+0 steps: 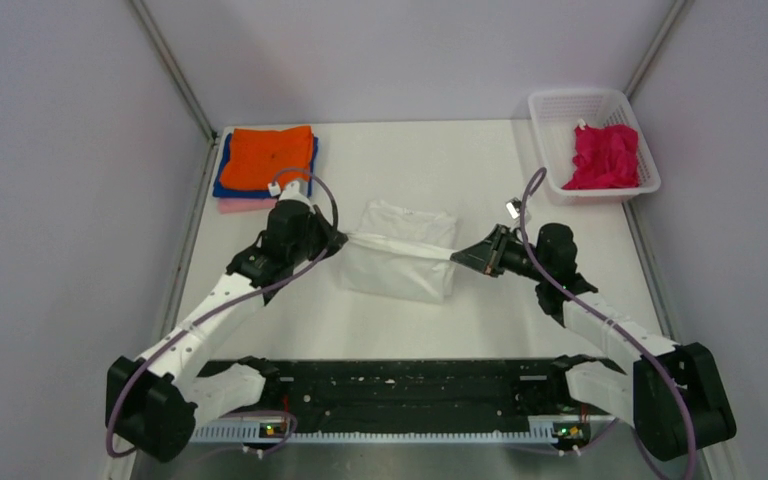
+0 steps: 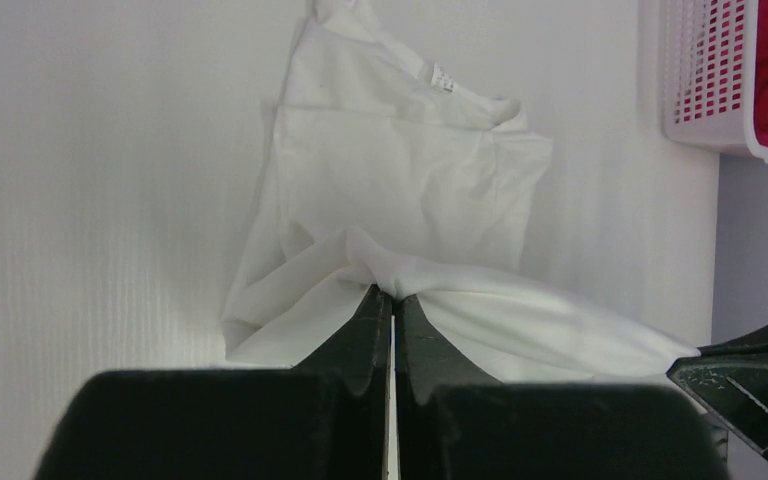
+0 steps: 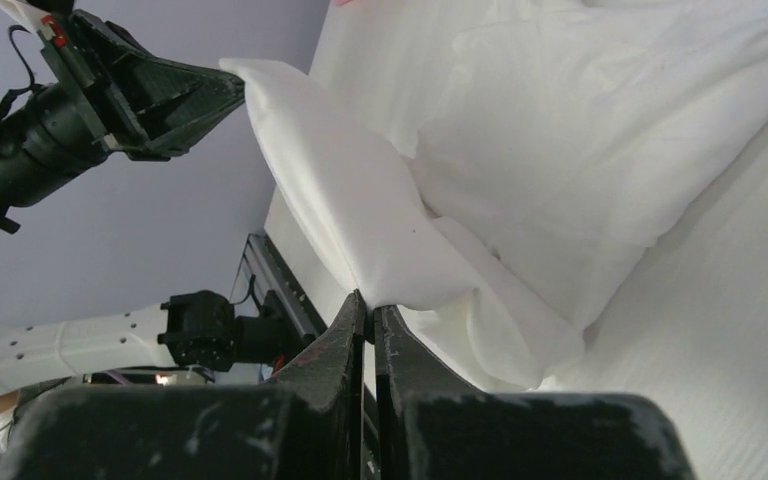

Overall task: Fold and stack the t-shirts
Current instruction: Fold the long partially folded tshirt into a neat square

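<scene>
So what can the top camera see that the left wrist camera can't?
Only the top camera shows the folded stack, orange over blue and pink, at the table's far left corner. Only the left wrist camera shows the small neck label on the white t-shirt. Both show that shirt pinched and stretched between the left gripper and the right gripper. Both also show the basket holding the magenta shirt.
</scene>
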Available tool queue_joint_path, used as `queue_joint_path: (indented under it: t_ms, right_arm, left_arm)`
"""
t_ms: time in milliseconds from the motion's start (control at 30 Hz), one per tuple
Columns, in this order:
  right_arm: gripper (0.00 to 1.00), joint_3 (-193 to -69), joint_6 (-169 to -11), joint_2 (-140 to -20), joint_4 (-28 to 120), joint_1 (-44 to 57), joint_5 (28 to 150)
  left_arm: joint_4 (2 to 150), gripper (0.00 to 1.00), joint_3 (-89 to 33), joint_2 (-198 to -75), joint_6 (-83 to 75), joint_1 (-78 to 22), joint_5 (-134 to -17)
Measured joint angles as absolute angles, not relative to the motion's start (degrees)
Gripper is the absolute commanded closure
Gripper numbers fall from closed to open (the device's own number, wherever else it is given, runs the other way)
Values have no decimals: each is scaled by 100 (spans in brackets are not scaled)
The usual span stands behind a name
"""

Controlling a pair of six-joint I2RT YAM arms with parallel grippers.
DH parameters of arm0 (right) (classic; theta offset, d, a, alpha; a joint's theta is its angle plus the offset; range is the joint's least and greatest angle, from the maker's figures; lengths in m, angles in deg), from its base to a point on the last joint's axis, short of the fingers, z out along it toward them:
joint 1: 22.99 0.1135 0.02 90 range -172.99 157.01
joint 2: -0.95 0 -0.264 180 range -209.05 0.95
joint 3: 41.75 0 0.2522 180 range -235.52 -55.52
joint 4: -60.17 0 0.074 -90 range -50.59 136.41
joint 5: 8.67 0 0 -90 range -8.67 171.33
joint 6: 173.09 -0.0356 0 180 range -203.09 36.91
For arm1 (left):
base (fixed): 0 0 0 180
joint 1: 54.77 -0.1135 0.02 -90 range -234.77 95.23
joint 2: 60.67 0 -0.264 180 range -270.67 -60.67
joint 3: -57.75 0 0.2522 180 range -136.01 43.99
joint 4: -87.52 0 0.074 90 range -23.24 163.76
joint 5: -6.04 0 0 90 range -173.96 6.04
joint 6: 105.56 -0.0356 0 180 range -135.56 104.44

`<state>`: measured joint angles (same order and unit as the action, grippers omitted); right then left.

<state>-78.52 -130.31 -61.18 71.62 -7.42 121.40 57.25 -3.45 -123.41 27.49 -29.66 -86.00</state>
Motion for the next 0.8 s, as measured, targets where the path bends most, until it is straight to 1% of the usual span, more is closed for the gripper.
queue_joint_path:
  t_ms: [167,400,767,800]
  right_arm:
    - [100,-8178,-13073,-6654,7512,-901,11954]
    - [100,-8737,-13134,-7655,8118,-1127,11928]
    - [100,-9660,-12623,-9126,7910,-1242,11281]
    - [93,-9769,-12542,-9253,7868,-1255,11207]
  left_arm:
    - [6079,100,-925,-13141,2629,-3150,-8602]
    - [6363,100,-1692,-14413,2609,-3495,-8279]
    - [6420,100,-3032,-16360,2607,-3738,-7940]
    - [6396,87,-3176,-16529,2607,-3753,-7898]
